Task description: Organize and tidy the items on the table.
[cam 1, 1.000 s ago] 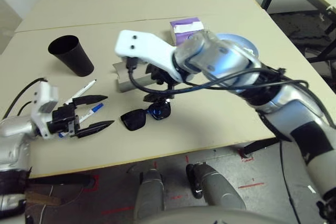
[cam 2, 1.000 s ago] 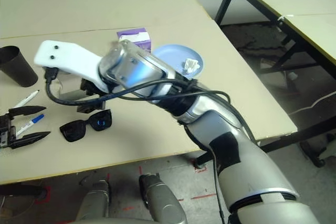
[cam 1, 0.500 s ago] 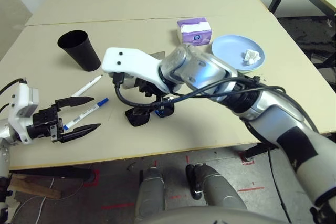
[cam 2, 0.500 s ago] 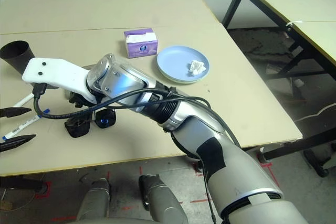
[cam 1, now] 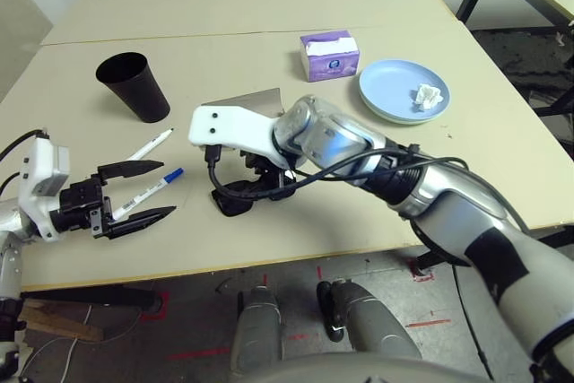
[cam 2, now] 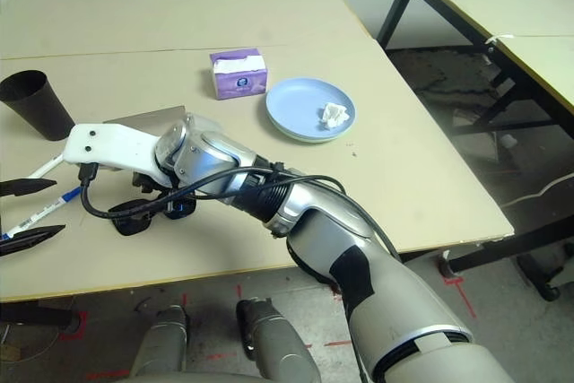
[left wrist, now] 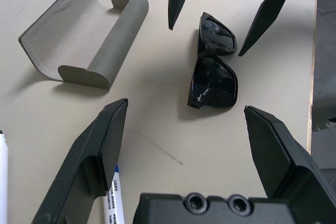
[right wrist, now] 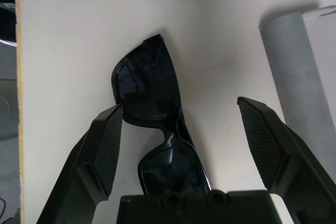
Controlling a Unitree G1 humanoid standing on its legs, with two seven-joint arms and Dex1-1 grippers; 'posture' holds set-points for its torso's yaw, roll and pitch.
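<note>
The black sunglasses (right wrist: pixel 152 103) lie folded on the table (cam 1: pixel 341 221) near its front edge. My right gripper (right wrist: pixel 179 104) hangs open just above them, one finger on each side, not touching. The grey glasses case (cam 1: pixel 247 101) stands open just behind them. My left gripper (cam 1: pixel 166 188) is open low over the table at the left. The blue-capped marker (cam 1: pixel 152 186) lies between its fingers, and a second white marker (cam 1: pixel 148 145) lies beside it. A black cup (cam 1: pixel 134 87) stands upright at the back left. The blue plate (cam 1: pixel 395 87) holds the crumpled tissue (cam 1: pixel 430 96).
A purple tissue box (cam 1: pixel 329 54) stands behind the case, left of the plate. A seam (cam 1: pixel 179 36) runs across the tabletop further back. A separate black-legged table (cam 2: pixel 502 6) stands off to the right, with floor between.
The camera has shifted. My right gripper has come down over the sunglasses and now straddles them. My left gripper stays open by the markers.
</note>
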